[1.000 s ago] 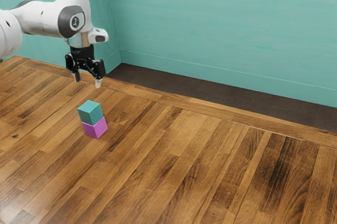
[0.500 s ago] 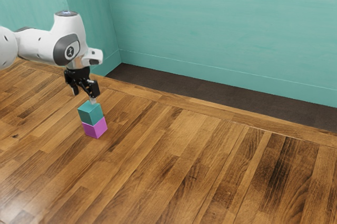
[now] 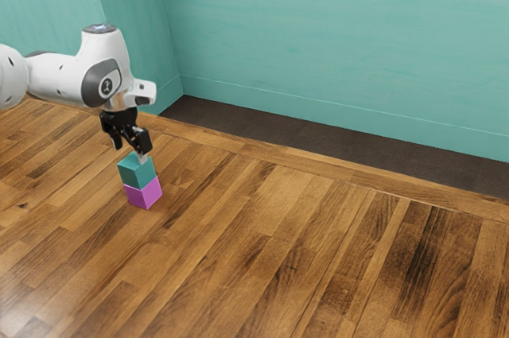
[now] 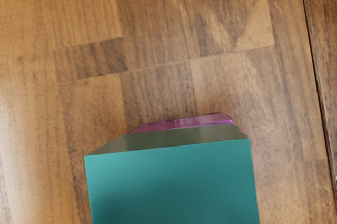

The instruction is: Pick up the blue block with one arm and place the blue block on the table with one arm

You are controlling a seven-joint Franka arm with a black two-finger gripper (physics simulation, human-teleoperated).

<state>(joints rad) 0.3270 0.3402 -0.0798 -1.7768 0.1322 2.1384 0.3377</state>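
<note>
The gripper (image 3: 132, 152) is just over the block stack in the exterior view, its two fingers apart and pointing down. Below it, the teal-blue block (image 3: 136, 172) rests on top of a magenta block (image 3: 145, 195). One pale fingertip overlaps the blue block's top at its far edge; whether it touches cannot be told. In the wrist view, the blue block (image 4: 171, 182) lies large under the hand, and a thin strip of the magenta block (image 4: 184, 123) shows beyond its side.
Both blocks stand on the wooden plank surface (image 3: 262, 258). Past its far edge lie a dark strip (image 3: 318, 137) and a teal wall (image 3: 334, 36). The arm reaches in from the exterior view's left.
The hand has come down from well above the stack to right over the blue block, mostly in the first half second, with only a slight shift since. Neither block has moved.
</note>
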